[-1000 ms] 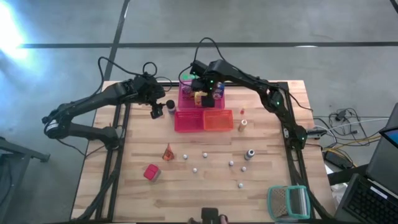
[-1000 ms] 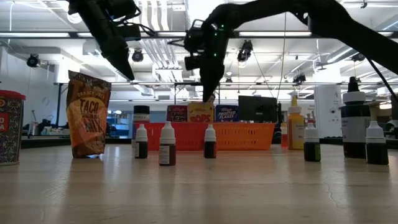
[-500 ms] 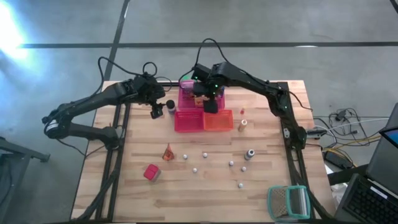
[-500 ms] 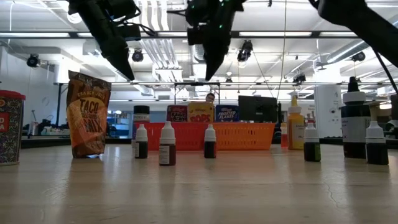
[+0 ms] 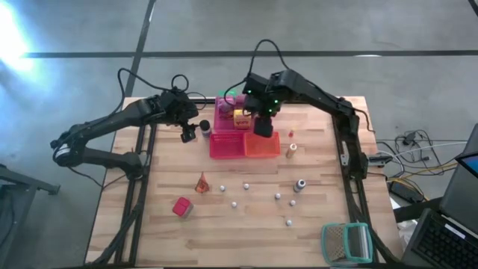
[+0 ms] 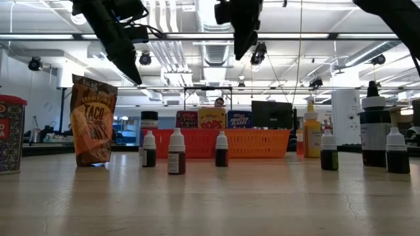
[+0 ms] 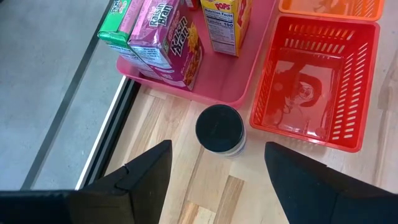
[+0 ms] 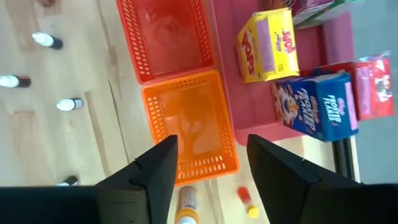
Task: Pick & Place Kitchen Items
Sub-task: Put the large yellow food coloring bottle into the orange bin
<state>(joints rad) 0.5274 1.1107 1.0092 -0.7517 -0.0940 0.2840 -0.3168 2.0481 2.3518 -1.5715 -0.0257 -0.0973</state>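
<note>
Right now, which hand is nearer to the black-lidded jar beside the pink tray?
The left. The left hand hovers right over the black-lidded jar, fingers apart on either side. The right hand is farther off, above the orange basket past the red basket.

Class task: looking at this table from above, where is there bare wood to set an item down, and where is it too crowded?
Free: the table's near-left corner, beside the red carton, and the bare wood in front of the white-capped little bottles. The red basket and orange basket are empty too. Crowded: the pink tray, packed with cereal cartons, and the bottle scatter mid-table.
</note>
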